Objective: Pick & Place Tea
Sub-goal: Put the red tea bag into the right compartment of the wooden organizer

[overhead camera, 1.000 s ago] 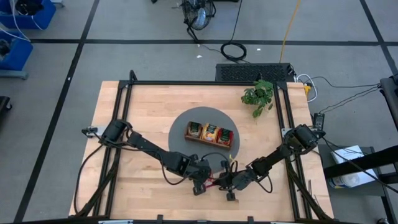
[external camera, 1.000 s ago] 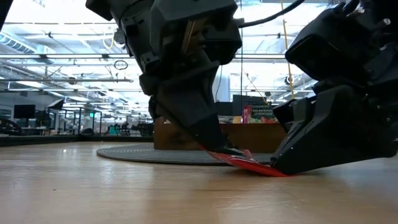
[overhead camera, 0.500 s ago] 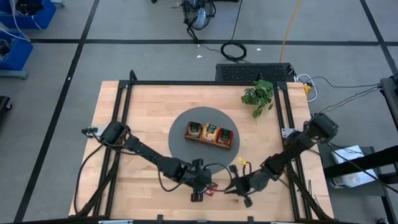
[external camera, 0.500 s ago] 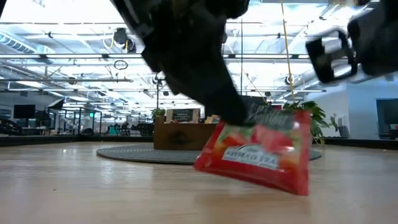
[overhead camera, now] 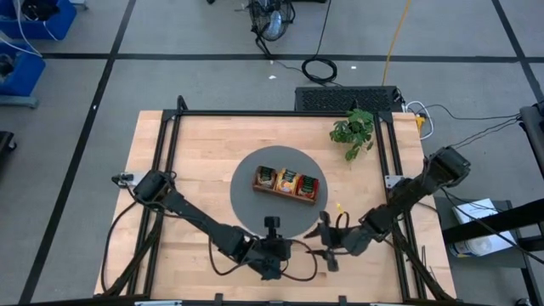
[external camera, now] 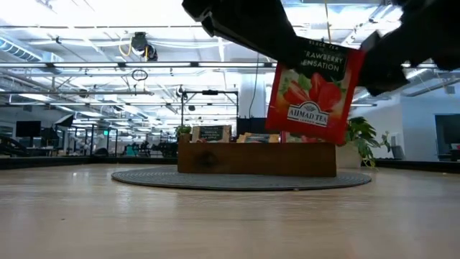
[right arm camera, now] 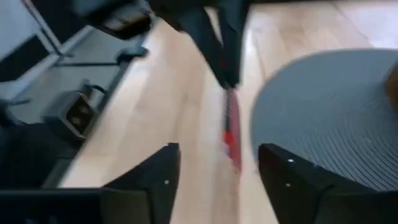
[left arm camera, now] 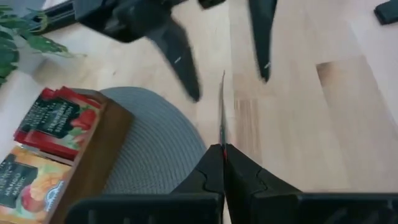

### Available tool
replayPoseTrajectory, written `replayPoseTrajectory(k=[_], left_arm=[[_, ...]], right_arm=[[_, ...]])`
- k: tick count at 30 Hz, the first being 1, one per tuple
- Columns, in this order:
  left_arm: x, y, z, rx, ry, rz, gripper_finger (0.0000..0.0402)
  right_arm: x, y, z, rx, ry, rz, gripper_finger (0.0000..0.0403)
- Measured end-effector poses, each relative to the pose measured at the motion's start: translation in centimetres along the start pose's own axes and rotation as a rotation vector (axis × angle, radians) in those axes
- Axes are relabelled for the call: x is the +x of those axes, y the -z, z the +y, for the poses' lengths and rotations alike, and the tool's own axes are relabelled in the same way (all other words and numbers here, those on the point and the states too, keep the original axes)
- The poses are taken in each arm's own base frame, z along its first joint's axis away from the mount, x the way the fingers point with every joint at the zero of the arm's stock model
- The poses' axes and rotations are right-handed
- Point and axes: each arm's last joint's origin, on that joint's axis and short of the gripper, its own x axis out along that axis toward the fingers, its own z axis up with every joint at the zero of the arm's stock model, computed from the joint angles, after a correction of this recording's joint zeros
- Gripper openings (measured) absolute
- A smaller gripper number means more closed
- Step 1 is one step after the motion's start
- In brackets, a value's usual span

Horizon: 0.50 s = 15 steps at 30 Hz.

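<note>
The left gripper (left arm camera: pixel 222 163) pinches a red tea sachet (external camera: pixel 310 85) by one edge and holds it clear above the table (overhead camera: pixel 195 170), near the front edge, just outside the round grey mat (overhead camera: pixel 246 200). In the low view the sachet hangs upright, tilted slightly, its printed face toward that camera; the left wrist view sees it only edge-on as a thin line. The right gripper (right arm camera: pixel 214 171) sits close beside it with fingers spread, not touching. On the mat, the wooden tray (overhead camera: pixel 286 184) holds more sachets. A potted plant (overhead camera: pixel 353 130) stands near the back right corner.
</note>
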Motion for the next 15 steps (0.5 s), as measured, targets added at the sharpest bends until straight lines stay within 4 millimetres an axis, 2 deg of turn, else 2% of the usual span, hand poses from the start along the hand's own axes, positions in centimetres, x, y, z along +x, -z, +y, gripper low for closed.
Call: replayPoseTrajectory(k=[4, 8, 11, 15], left_arm=[[-0.03, -0.04, 0.03, -0.002, -0.019, -0.006, 0.0003], [-0.02, -0.02, 0.04, -0.003, -0.019, -0.005, 0.0004], [-0.02, -0.03, 0.06, -0.003, -0.021, -0.006, 0.0002], [0.02, -0.04, 0.1, -0.005, -0.021, -0.005, 0.0004]], right_arm=[[0.33, -0.22, -0.72, 0.006, 0.028, 0.0, 0.0233], [0.4, -0.33, -0.97, -0.013, 0.063, -0.012, 0.0234], [0.41, -0.32, -1.05, -0.014, 0.08, -0.015, 0.0216], [0.41, -0.37, -1.03, -0.011, 0.078, -0.02, 0.016]])
